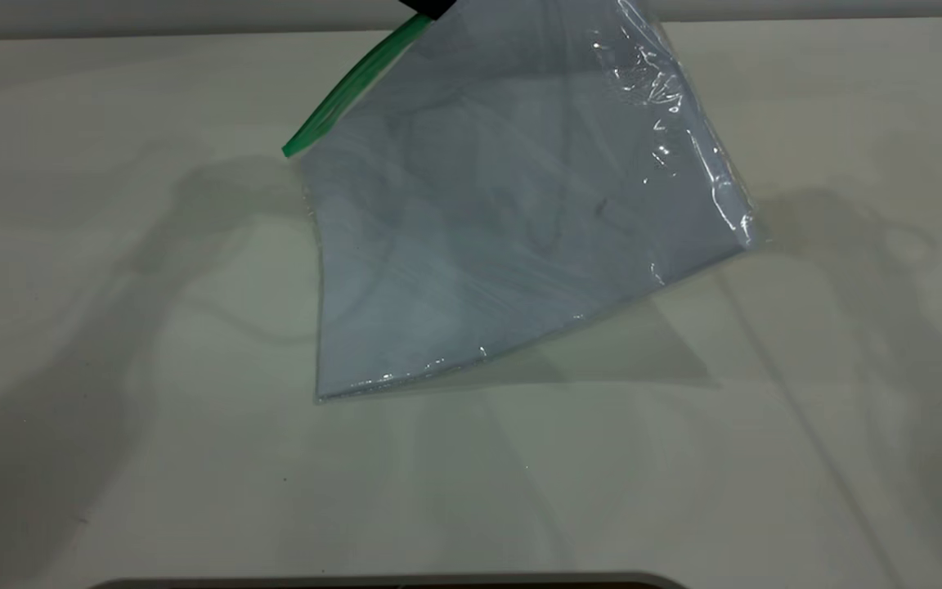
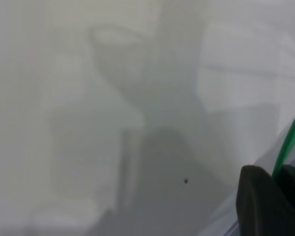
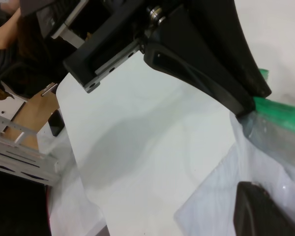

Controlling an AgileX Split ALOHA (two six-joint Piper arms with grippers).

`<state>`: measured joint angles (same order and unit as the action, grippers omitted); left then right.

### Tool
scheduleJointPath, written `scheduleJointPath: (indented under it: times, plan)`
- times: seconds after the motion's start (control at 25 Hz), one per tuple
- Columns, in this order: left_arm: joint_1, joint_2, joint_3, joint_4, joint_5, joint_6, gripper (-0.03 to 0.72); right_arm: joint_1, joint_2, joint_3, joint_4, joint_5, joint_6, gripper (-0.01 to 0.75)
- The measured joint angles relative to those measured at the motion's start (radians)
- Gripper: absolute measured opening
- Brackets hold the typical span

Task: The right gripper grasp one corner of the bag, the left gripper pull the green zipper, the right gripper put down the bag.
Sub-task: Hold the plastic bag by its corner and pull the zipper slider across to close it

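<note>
A: Item: bag (image 1: 512,229), lifted at top, low edge on table (image 1: 111,458)?
B: Yes. Limp, slick film; green zipper (image 1: 348,86) clamped by left gripper (image 2: 278,196) (right gripper (image 3: 255,147) pinches corner). Best held at stiff strip.

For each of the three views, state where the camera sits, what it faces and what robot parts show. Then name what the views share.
Exterior: above the table, looking steeply down at the lifted bag; only a black gripper tip at the top edge.
Left wrist: on the left arm, facing the table; the left gripper straddles the zipper.
Right wrist: on the right arm, facing across the table; the right gripper pinches the bag's green corner.
Shared: bag and zipper appear in all three.
</note>
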<state>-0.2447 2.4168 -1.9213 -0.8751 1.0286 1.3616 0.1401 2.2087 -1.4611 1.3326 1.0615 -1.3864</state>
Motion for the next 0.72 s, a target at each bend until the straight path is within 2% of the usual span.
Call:
scheduleJointPath:
  times: [0.4, 0.72]
  plan:
    - [0.055, 0.02, 0.0, 0.032, 0.005, -0.003, 0.076, 0.0, 0.0, 0.0, 0.064, -0.002, -0.031, 0.033]
    - [0.079, 0.07, 0.0, 0.13, -0.002, -0.038, 0.081, 0.0, 0.0, 0.0, 0.067, -0.008, -0.039, 0.033]
